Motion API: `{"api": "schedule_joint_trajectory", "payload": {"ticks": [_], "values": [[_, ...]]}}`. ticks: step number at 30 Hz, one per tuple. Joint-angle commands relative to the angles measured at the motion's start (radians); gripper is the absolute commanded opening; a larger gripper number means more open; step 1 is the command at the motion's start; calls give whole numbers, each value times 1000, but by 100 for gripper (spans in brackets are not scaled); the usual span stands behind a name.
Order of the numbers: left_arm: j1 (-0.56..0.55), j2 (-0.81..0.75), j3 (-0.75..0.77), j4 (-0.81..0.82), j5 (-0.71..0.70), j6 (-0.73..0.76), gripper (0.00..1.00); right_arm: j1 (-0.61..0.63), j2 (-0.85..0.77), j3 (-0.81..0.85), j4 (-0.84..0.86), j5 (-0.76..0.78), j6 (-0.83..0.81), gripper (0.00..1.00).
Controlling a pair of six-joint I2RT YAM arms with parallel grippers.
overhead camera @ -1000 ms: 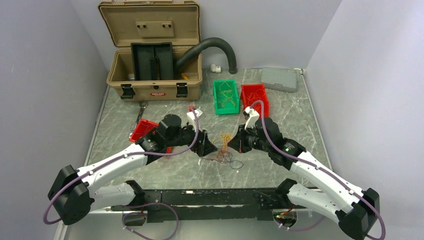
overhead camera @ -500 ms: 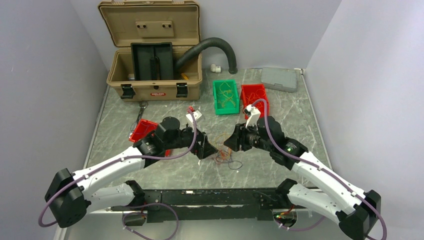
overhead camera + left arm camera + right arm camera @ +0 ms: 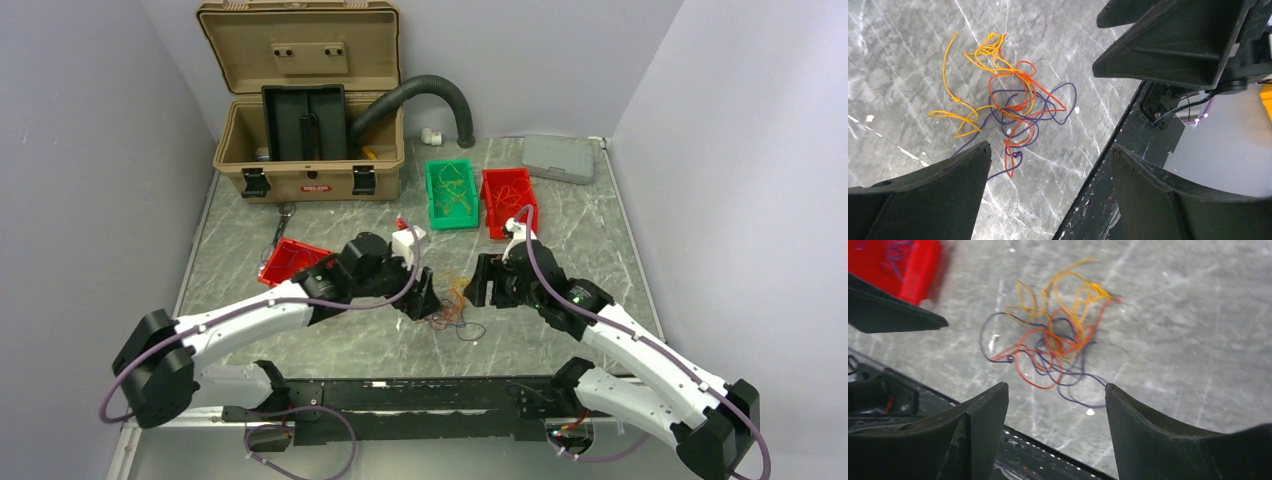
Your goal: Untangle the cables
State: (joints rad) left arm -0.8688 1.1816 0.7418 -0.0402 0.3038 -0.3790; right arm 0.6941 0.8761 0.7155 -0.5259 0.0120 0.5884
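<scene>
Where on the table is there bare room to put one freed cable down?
Bare table lies right of the red bin, below the grey case. A smaller patch lies between the toolbox and the red tray on the left. The middle is crowded: the cables lie between the open left gripper and right gripper.

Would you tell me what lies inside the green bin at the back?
Thin yellow wires loop loosely in the green bin; anything beneath them is too small to tell.

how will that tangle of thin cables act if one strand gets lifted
Probably floppy and light: the cables lie in loose, hair-thin loops flat on the table. The orange, red and purple strands cross repeatedly, so lifting one would likely drag the rest along.
</scene>
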Motion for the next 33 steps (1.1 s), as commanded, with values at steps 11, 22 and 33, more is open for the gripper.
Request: {"api": "schedule_joint_trajectory", "payload": {"ticks": [11,22,33], "values": [[-87,387,312,-124,-50,-120,83,-25,-142,-165,-69,152,140,81],[-93,323,244,-125,-113,-82,0,-25,-76,-224,96,112,104,81],[-94,220,146,-153,-74,-42,0,-244,234,-31,299,-235,-143,69]]}}
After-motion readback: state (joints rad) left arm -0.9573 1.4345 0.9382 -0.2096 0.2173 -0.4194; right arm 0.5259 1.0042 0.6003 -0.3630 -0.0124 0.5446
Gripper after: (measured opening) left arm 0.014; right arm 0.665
